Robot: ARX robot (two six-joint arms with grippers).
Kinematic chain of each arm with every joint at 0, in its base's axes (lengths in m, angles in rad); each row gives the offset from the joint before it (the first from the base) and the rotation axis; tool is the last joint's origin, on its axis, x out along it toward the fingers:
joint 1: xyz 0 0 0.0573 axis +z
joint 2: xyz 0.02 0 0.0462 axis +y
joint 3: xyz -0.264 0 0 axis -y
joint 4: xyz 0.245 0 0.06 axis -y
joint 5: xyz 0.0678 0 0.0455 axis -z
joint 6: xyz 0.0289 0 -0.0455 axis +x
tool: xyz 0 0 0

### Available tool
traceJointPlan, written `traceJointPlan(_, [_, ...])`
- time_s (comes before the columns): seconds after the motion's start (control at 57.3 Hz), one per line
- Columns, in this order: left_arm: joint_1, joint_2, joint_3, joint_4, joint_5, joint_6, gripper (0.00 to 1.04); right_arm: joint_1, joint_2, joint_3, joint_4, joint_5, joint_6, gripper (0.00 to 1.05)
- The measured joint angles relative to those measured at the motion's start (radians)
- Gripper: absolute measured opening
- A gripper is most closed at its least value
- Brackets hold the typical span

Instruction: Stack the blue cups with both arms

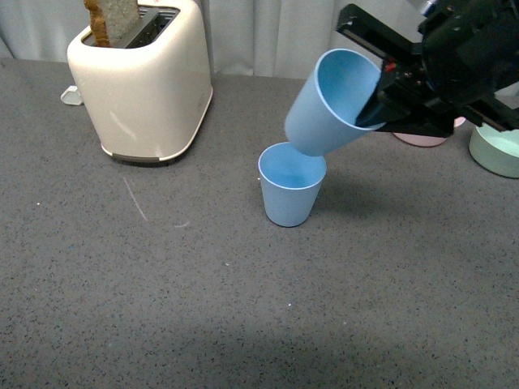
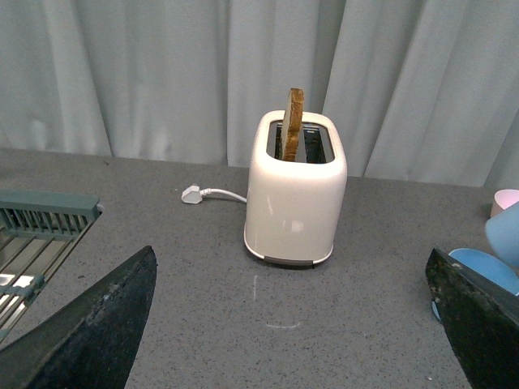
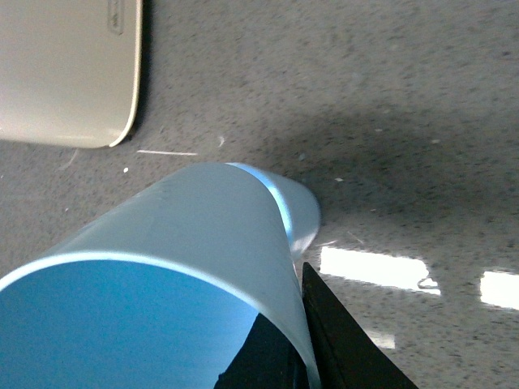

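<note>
One blue cup (image 1: 290,188) stands upright on the grey table, mid-scene. A second blue cup (image 1: 332,101) hangs tilted above it, mouth up and to the right, its base right at the standing cup's far rim. My right gripper (image 1: 379,104) is shut on this tilted cup's rim, one finger inside and one outside. The right wrist view shows that held cup (image 3: 186,235) filling the lower left of the frame, with the right gripper (image 3: 293,352) pinching its wall. In the left wrist view my left gripper (image 2: 288,340) is open and empty; the standing cup (image 2: 480,265) peeks beside its finger.
A cream toaster (image 1: 146,81) with a slice of bread stands at the back left, its plug (image 1: 71,96) lying beside it. A pink bowl (image 1: 422,139) and a pale green bowl (image 1: 496,150) sit at the back right. A green dish rack (image 2: 40,235) shows in the left wrist view.
</note>
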State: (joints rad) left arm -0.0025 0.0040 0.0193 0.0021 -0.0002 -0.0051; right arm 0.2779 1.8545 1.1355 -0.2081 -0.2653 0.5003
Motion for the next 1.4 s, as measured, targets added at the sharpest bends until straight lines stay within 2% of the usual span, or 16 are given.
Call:
traceJointPlan(0.174, [0.0, 0.0, 0.0, 0.0, 0.0, 0.0, 0.98, 0.051, 0.032, 0.026, -0.001, 0.028, 0.013, 0.01])
traceJointPlan(0.489, [0.0, 0.0, 0.0, 0.0, 0.0, 0.0, 0.98, 0.078, 0.068, 0.049, -0.008, 0.047, 0.023, 0.01])
traceJointPlan(0.558, [0.0, 0.0, 0.0, 0.0, 0.0, 0.0, 0.98, 0.078, 0.069, 0.049, 0.005, 0.05, 0.029, 0.12])
traceJointPlan(0.698, [0.0, 0.0, 0.0, 0.0, 0.0, 0.0, 0.98, 0.076, 0.067, 0.043, 0.088, 0.084, 0.028, 0.46])
traceJointPlan(0.803, [0.0, 0.0, 0.0, 0.0, 0.0, 0.0, 0.98, 0.075, 0.056, 0.042, 0.099, 0.097, 0.019, 0.63])
traceJointPlan(0.872, [0.0, 0.0, 0.0, 0.0, 0.0, 0.0, 0.98, 0.076, 0.051, 0.042, 0.1, 0.1, 0.016, 0.79])
traceJointPlan(0.89, [0.0, 0.0, 0.0, 0.0, 0.0, 0.0, 0.98, 0.08, 0.052, 0.026, 0.146, 0.14, -0.006, 0.8])
traceJointPlan(0.907, [0.0, 0.0, 0.0, 0.0, 0.001, 0.0, 0.98, 0.083, 0.053, 0.018, 0.169, 0.155, -0.014, 0.79])
traceJointPlan(0.925, [0.0, 0.0, 0.0, 0.0, 0.0, 0.0, 0.98, 0.086, 0.054, -0.032, 0.304, 0.25, -0.065, 0.76])
traceJointPlan(0.977, [0.0, 0.0, 0.0, 0.0, 0.0, 0.0, 0.98, 0.088, 0.054, -0.122, 0.531, 0.405, -0.151, 0.69])
traceJointPlan(1.012, [0.0, 0.0, 0.0, 0.0, 0.001, 0.0, 0.98, 0.08, 0.048, -0.255, 0.805, 0.525, -0.28, 0.6])
traceJointPlan(1.082, [0.0, 0.0, 0.0, 0.0, -0.002, 0.0, 0.98, 0.049, 0.015, -0.42, 1.136, 0.563, -0.388, 0.48])
traceJointPlan(1.117, [0.0, 0.0, 0.0, -0.001, -0.003, 0.0, 0.98, 0.034, -0.017, -0.474, 1.23, 0.558, -0.417, 0.42])
traceJointPlan(1.204, [0.0, 0.0, 0.0, -0.001, -0.002, 0.0, 0.98, -0.005, -0.129, -0.573, 1.364, 0.535, -0.46, 0.28])
traceJointPlan(1.344, [0.0, 0.0, 0.0, -0.001, 0.0, 0.0, 0.98, -0.06, -0.266, -0.725, 1.389, 0.487, -0.488, 0.01])
traceJointPlan(1.396, [0.0, 0.0, 0.0, -0.001, 0.0, 0.0, 0.98, -0.073, -0.294, -0.771, 1.387, 0.468, -0.495, 0.01])
